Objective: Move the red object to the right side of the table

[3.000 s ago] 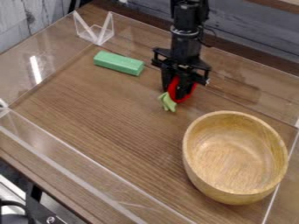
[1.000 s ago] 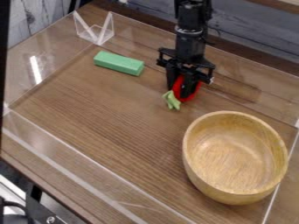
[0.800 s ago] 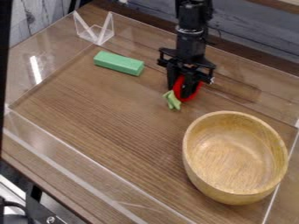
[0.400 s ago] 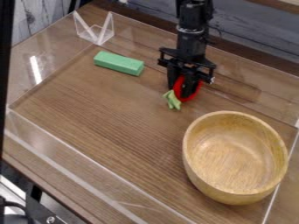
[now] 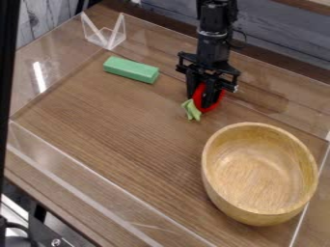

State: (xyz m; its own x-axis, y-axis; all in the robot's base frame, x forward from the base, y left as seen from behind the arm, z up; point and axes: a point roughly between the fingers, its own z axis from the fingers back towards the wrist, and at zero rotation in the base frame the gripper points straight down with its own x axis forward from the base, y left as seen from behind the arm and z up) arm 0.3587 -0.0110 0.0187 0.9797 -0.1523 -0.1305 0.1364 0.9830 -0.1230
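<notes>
The red object is a small red toy with a light green leafy stub sticking out at its lower left. It rests low on the wood-grain table, near the middle toward the back. My gripper hangs straight down over it from a black arm, its black fingers shut on the red object's two sides. Most of the red body is hidden between the fingers.
A flat green rectangular block lies to the left of the gripper. A wide wooden bowl stands at the front right, close below the gripper. Low clear acrylic walls edge the table, with a folded clear piece at the back left.
Since three seconds ago the gripper and the red object have shifted a little to the right and toward the back. Over the last second both have moved slightly to the right.
</notes>
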